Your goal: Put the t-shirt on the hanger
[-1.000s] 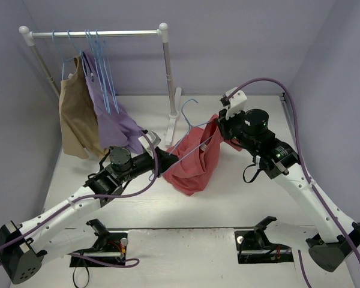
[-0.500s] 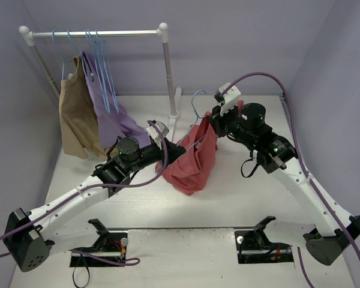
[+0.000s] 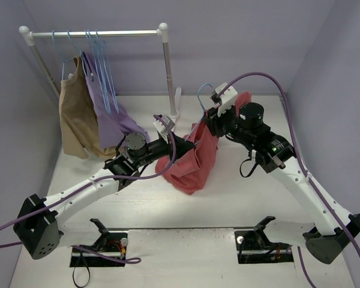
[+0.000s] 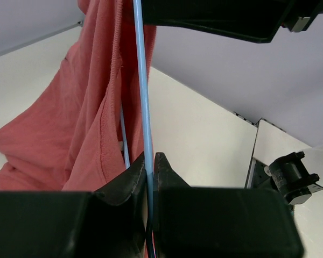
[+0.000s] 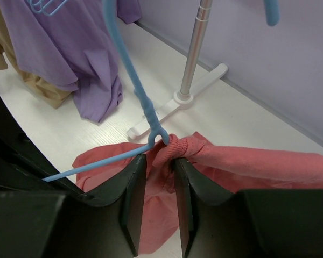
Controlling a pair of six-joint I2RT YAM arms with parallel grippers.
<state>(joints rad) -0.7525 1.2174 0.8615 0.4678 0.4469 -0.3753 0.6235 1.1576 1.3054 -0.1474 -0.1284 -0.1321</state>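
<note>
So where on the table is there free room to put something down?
Bare table lies in front of the t-shirt, between the left arm and the right arm, and at the rear right corner. Crowded: the middle, around t-shirt and hanger, and the rear left under the rack with garments.

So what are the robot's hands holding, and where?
The left gripper pinches the hanger by its thin bar. The right gripper straddles the t-shirt at its collar; a grip cannot be told.

SITE: robot lab cell | SIGNS: two arms (image 3: 78,195) bolted to white table (image 3: 228,201), bare lilac walls (image 3: 240,42)
</note>
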